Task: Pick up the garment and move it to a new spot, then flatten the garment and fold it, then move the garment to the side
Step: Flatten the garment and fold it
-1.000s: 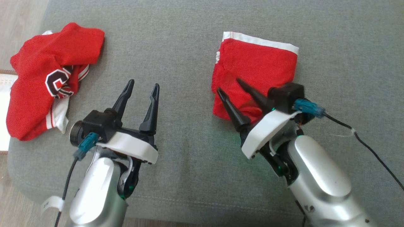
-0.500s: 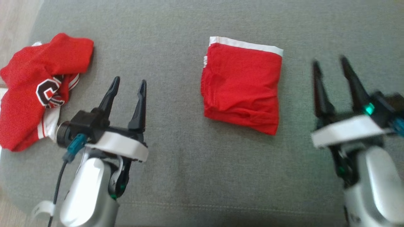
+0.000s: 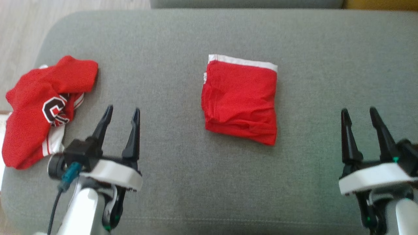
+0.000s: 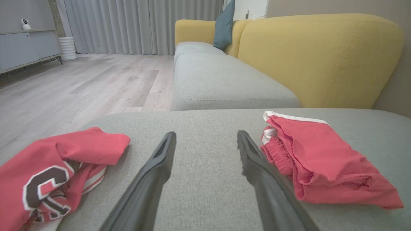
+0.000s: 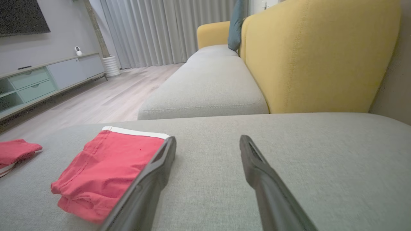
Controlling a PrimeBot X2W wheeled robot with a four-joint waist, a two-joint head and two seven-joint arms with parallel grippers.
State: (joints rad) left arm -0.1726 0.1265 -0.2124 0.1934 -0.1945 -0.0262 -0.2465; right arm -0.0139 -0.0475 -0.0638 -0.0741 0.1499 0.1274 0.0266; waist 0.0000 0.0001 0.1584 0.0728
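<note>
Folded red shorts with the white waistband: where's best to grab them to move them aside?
Pinch the folded red fabric shorts at their thick near edge, coming from the robot's side. The layers stack there, so one pinch likely catches all; the white waistband edge lies flat.

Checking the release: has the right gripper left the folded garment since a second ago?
Yes. The right gripper was over the near edge of the folded red garment; now it stands open to its right, clear of it.
</note>
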